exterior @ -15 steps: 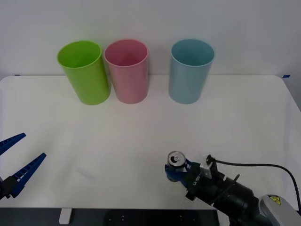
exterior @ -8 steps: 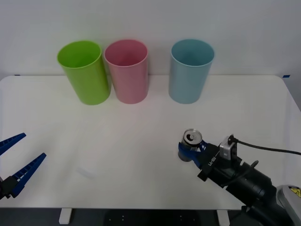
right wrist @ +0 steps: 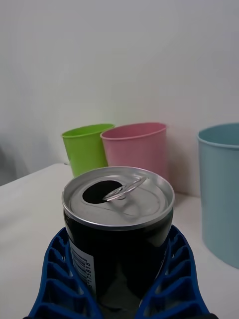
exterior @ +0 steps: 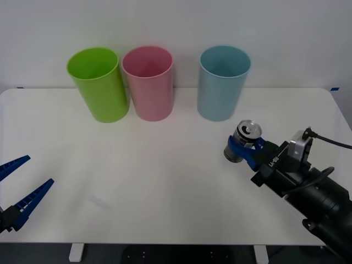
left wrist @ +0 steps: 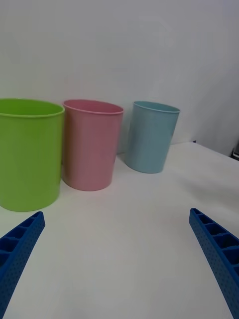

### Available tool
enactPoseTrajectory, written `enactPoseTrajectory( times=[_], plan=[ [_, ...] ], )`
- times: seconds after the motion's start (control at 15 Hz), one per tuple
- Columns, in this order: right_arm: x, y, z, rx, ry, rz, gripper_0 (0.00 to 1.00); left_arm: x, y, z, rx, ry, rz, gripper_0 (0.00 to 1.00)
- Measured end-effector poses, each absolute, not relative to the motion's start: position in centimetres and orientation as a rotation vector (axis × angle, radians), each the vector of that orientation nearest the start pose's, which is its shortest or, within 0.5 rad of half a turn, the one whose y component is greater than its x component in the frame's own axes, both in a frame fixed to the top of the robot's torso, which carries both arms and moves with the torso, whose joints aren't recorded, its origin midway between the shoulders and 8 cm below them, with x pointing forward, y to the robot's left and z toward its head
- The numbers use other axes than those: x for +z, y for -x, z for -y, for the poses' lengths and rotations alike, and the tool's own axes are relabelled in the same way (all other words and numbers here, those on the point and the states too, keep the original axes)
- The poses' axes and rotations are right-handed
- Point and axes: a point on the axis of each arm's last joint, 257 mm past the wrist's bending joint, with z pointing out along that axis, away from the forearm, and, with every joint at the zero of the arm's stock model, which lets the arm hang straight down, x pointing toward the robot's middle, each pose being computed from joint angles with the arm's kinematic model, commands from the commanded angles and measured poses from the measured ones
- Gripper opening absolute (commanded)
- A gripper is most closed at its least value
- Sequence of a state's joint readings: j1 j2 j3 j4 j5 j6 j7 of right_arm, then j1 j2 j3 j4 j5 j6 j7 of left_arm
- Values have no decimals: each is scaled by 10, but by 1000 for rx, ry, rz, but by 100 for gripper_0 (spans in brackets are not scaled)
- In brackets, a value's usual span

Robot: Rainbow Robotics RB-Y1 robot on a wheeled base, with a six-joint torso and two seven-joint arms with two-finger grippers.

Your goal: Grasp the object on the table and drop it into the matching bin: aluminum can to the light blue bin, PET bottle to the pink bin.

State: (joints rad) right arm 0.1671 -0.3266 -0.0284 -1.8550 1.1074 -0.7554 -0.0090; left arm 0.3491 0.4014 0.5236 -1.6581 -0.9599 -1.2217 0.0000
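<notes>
My right gripper (exterior: 242,147) is shut on the aluminum can (exterior: 246,136), holding it upright above the white table (exterior: 165,165), in front of and slightly right of the light blue bin (exterior: 223,82). In the right wrist view the can (right wrist: 118,219) shows its silver pull-tab top and dark side between the blue fingers (right wrist: 57,279). The pink bin (exterior: 148,82) stands left of the light blue one. My left gripper (exterior: 19,192) waits open at the table's front left edge, its fingers (left wrist: 20,254) wide apart.
A lime green bin (exterior: 99,83) stands left of the pink bin (left wrist: 92,144), touching it. All the bins line the table's back edge before a white wall. A black cable (exterior: 330,142) trails from the right wrist.
The right gripper has lifted the can off the table and carried it right and back toward the light blue bin. The left arm has not moved.
</notes>
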Motion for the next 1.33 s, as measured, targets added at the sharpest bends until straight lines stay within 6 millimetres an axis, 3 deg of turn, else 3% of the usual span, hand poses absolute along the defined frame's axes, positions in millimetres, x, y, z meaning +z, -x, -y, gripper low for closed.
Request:
enactPoseTrajectory(
  times=[0.33,0.93,1.33],
  plan=[
    [-93,-430,154,672,491,-1311,0,-169,-342,-330,-567,-465,-1441,100],
    [-18,-470,168,695,427,-1279,0,-169,-342,-330,-567,-465,-1441,100],
    [9,-525,179,656,428,-1267,0,-169,-342,-330,-567,-465,-1441,100]
  ],
)
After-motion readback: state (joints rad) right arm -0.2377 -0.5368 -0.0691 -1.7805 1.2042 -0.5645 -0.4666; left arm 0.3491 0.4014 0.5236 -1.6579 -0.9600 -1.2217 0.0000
